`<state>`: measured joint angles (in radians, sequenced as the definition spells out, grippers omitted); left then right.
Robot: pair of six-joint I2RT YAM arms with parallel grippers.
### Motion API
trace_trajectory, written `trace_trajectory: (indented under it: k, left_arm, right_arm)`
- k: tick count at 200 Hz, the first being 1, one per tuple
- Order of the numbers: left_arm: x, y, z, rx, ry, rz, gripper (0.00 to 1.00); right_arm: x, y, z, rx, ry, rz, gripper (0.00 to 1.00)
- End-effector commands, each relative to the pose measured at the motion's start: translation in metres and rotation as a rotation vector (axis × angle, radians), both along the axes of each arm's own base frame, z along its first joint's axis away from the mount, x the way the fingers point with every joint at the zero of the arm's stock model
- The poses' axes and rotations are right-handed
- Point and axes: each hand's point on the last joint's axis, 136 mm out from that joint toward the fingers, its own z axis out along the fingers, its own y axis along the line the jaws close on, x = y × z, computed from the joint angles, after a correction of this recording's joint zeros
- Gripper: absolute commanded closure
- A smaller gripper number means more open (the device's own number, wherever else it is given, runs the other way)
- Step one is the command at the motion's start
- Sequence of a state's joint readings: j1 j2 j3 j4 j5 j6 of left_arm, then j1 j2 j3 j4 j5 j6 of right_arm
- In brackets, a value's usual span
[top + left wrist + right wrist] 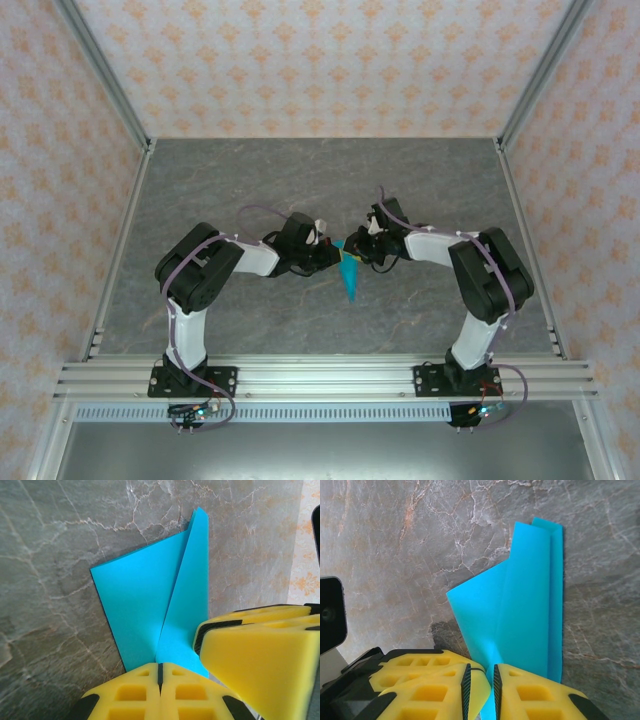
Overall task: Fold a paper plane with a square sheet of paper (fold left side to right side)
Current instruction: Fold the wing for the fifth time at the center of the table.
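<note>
Grippers meet over the middle of the table. We see the left gripper clamped tight on the crease of the paper plane; the right gripper is partly open around it, tip pointing near.

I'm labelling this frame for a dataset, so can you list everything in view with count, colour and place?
paper plane: one, bright cyan, partly folded, mid-table where the two pincers meet
table: one, grey marbled, under everything
walls: three, pale paper with an orange pattern, at left, back and right
frame rails: silver metal, along the near edge and up the corners
left arm: one, black and white, base at the near edge, reaching inward
right arm: one, black and white, mirrored on the other side
left pincer: one, yellow, shut on one end of the plane
right pincer: one, yellow, partly open at the same end, paper between its fingers
</note>
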<state>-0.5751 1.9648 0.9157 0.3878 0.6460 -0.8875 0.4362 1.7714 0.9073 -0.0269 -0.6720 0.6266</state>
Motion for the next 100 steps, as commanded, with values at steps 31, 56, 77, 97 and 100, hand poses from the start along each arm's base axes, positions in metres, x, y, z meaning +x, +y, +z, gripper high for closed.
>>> trace_trajectory:
  k: [31,56,77,97,100]
  left_arm:
    - [-0.001,0.016,-0.029,0.104,0.044,0.034,1.0]
    - [-0.001,0.016,-0.03,0.104,0.046,0.036,1.0]
    - [-0.001,0.016,-0.03,0.104,0.046,0.035,1.0]
    - [-0.001,0.016,-0.03,0.102,0.046,0.034,1.0]
    - [-0.001,0.016,-0.03,0.102,0.047,0.035,1.0]
  right_arm:
    - [0.0,-0.006,-0.015,-0.05,0.018,-0.012,0.84]
    - [-0.002,-0.007,-0.02,-0.056,0.027,-0.016,0.86]
    - [-0.004,-0.009,-0.025,-0.062,0.036,-0.023,0.87]
    - [-0.007,-0.011,-0.03,-0.066,0.049,-0.028,0.88]
    - [-0.007,-0.011,-0.031,-0.068,0.051,-0.03,0.88]
